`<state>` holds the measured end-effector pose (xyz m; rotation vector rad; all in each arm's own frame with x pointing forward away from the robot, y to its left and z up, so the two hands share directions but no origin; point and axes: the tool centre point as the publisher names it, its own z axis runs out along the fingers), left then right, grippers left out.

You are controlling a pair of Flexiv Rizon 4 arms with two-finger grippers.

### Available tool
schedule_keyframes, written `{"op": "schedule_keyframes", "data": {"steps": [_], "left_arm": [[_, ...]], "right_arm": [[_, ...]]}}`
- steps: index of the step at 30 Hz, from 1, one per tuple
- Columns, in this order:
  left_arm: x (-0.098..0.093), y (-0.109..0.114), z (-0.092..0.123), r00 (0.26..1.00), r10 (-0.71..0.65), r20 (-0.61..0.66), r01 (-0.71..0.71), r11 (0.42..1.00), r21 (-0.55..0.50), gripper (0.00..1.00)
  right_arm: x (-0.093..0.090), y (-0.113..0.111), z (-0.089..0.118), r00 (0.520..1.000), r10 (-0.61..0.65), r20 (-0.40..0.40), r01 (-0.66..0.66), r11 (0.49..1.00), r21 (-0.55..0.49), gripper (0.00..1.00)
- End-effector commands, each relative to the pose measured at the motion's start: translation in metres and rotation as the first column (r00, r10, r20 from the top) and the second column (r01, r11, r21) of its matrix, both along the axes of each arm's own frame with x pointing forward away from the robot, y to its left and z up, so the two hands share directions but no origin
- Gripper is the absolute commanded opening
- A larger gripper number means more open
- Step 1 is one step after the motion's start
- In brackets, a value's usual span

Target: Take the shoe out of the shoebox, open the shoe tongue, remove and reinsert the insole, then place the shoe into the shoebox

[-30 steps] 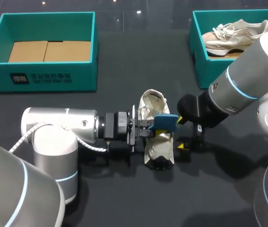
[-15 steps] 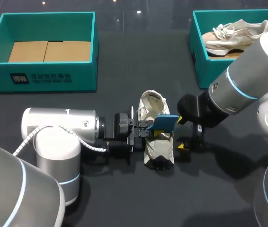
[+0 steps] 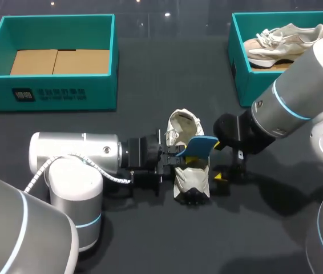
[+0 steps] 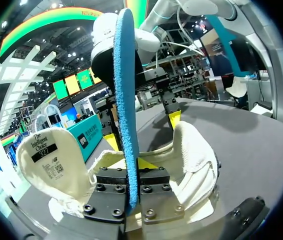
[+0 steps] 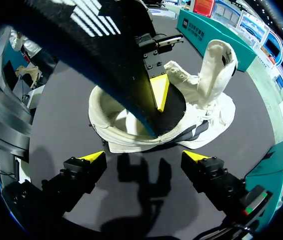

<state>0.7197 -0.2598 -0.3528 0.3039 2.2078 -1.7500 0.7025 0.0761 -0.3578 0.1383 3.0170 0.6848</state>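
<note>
**Step in hand.** The insole stage. The left gripper [image 3: 176, 153], mid-frame in the head view, is clenched on the blue insole [image 3: 200, 145]. The left wrist view shows the insole standing on edge, pinched between the two fingers. The right wrist view shows its far end down inside the opening of the shoe [image 3: 191, 181], with the rest slanting up and out. These views alone do not settle whether the insole is on its way out or going back in.

**Location of the shoe.** It lies on the table [image 3: 150, 240] at centre frame, out of both boxes, with its tongue folded back. The right gripper [image 5: 144, 156] sits just right of it, released. Its yellow tips are spread with nothing between them, and the shoe lies just ahead of them.

**Next move.**
- If removing: draw the insole clear of the collar.
- If reinserting: slide it forward towards the toe until it lies flat.
- In both cases the shoe will probably need bracing. It is light, and nothing holds it.

**Count.**
- Shoes: two. One is on the table. The second shoe [image 3: 281, 43] is in the right box [image 3: 247, 85], upper right.
- Boxes: two. The left box [image 3: 59, 94], upper left, holds two cardboard pieces [image 3: 59, 61].
- Insoles: one.
- Grippers: two.
</note>
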Motion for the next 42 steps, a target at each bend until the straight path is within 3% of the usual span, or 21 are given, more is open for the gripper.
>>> {"op": "schedule_keyframes", "data": {"steps": [1,6,9,23,27,31,33,34,42], "left_arm": [[-0.001,0.000,0.001,1.000,0.007,-0.004,-0.007,1.000,-0.008,0.00],[-0.005,0.000,0.008,1.000,0.005,-0.013,-0.005,1.000,-0.024,0.25],[-0.007,0.001,0.011,1.000,0.005,-0.012,-0.005,1.000,-0.030,0.33],[-0.021,0.000,0.035,0.999,0.015,0.031,-0.014,0.999,-0.035,0.41],[-0.024,-0.002,0.038,0.999,0.019,0.042,-0.018,1.000,-0.025,0.36],[-0.027,-0.004,0.039,0.999,-0.013,0.048,0.014,0.999,-0.034,0.21],[-0.027,-0.006,0.039,0.998,-0.020,0.056,0.021,0.999,-0.025,0.03],[-0.026,-0.007,0.038,0.998,-0.021,0.061,0.023,1.000,-0.021,0.00],[-0.014,-0.007,0.020,0.990,-0.062,0.129,0.065,0.998,-0.019,0.00]], "right_arm": [[-0.002,0.000,0.000,1.000,-0.001,0.003,0.001,1.000,-0.001,1.00],[-0.002,0.000,0.000,1.000,-0.001,0.003,0.001,1.000,-0.001,1.00],[-0.002,0.000,0.000,1.000,-0.001,0.003,0.001,1.000,-0.001,1.00],[-0.002,0.000,0.000,1.000,-0.001,0.003,0.001,1.000,-0.001,1.00],[-0.002,0.000,0.000,1.000,-0.001,0.003,0.001,1.000,-0.001,1.00],[-0.002,0.000,0.000,1.000,-0.001,0.003,0.001,1.000,-0.001,1.00],[-0.002,0.000,0.000,1.000,-0.001,0.003,0.001,1.000,-0.001,1.00],[-0.002,0.000,0.000,1.000,-0.001,0.003,0.001,1.000,-0.001,1.00],[-0.002,0.000,0.000,1.000,-0.001,0.003,0.001,1.000,-0.001,1.00]]}}
